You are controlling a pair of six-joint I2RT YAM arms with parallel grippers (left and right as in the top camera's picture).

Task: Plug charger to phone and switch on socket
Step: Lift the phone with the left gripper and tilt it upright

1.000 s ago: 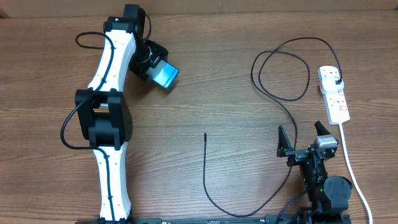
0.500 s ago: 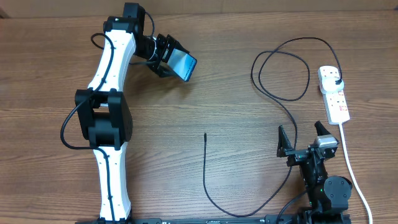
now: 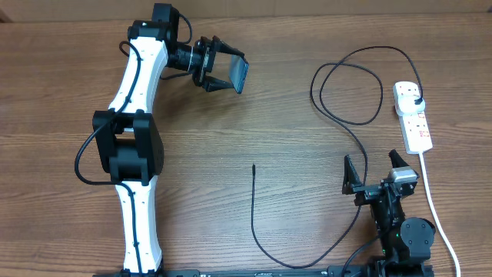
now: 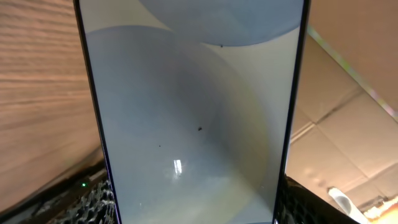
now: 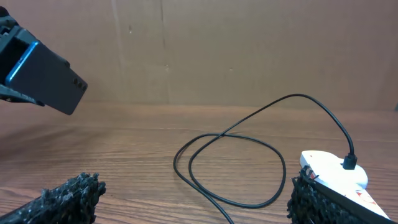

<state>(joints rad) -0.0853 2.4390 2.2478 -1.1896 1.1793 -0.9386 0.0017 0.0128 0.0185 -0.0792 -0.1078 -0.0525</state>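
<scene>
My left gripper (image 3: 224, 66) is shut on the phone (image 3: 239, 75), which it holds above the table toward the far side, just left of centre, turned nearly edge-on to the overhead camera. In the left wrist view the phone's pale screen (image 4: 193, 112) fills the space between both jaws. The charger (image 3: 254, 208) lies on the table, its connector tip (image 3: 254, 166) free at mid-table. Its cable loops (image 5: 230, 155) toward the black plug (image 3: 416, 98), seated in the white socket (image 3: 413, 117) at the far right. My right gripper (image 3: 377, 173) stands open and empty near the front right, short of the socket (image 5: 333, 174).
A thick white cord (image 3: 435, 204) runs from the socket toward the front edge, just right of my right arm. A brown cardboard wall (image 5: 205, 50) closes off the table's far side. The charger's slack crosses the front of the table.
My left gripper has swung right and rolled with the phone, so the screen that faced up now shows nearly edge-on from above. The right arm and cable have not moved.
</scene>
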